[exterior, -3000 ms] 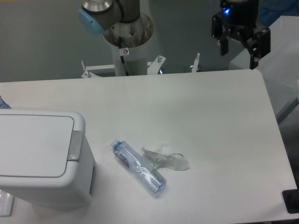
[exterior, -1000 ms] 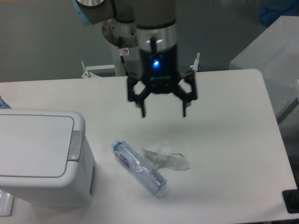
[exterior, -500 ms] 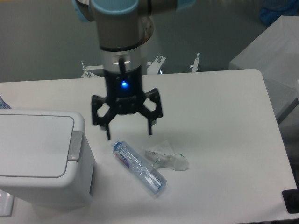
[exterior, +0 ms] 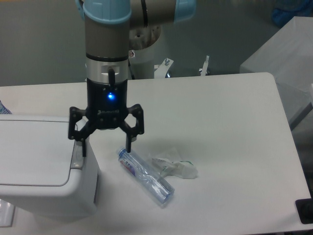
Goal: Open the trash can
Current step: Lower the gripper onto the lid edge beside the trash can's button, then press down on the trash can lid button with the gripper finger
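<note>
The pincer (exterior: 106,147) hangs above the tabletop (exterior: 220,147) near its left edge, pointing down at a tilt, its two dark fingers (exterior: 128,142) spread wide with nothing between them. A blue light glows on its black body, and above that the grey arm with pale blue caps rises out of the top of the view. One finger sits right at the right edge of the trash can (exterior: 44,166), over the grey latch tab (exterior: 77,152); whether it touches the tab is impossible to tell from here. The other finger hangs just above the cap end of the clear plastic bottle (exterior: 145,176).

The trash can, big, white and boxy, stands at the front left corner of the tabletop, partly cut off by the left edge of the view. Its flat lid lies down, closed, with the latch tab on the side facing the bottle.

The bottle lies on its side just right of the can, angled toward the front edge. Touching it on the right is a crumpled clear wrapper (exterior: 176,167).
</note>
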Motion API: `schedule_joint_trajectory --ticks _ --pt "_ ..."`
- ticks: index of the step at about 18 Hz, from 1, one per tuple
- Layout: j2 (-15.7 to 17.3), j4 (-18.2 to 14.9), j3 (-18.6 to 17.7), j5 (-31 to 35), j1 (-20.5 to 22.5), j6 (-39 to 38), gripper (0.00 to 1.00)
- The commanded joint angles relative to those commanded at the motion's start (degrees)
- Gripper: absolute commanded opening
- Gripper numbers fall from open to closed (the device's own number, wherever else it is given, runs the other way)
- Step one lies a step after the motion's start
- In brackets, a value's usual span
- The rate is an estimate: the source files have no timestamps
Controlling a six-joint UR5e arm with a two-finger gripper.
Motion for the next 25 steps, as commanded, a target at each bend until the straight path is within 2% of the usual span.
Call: schedule_joint_trajectory --ticks 2,25 --pt "0.44 0.00 -1.32 -0.09 0.00 -0.44 1.00" --pt "-0.09 0.09 -1.41 0.26 0.00 -0.53 1.00"
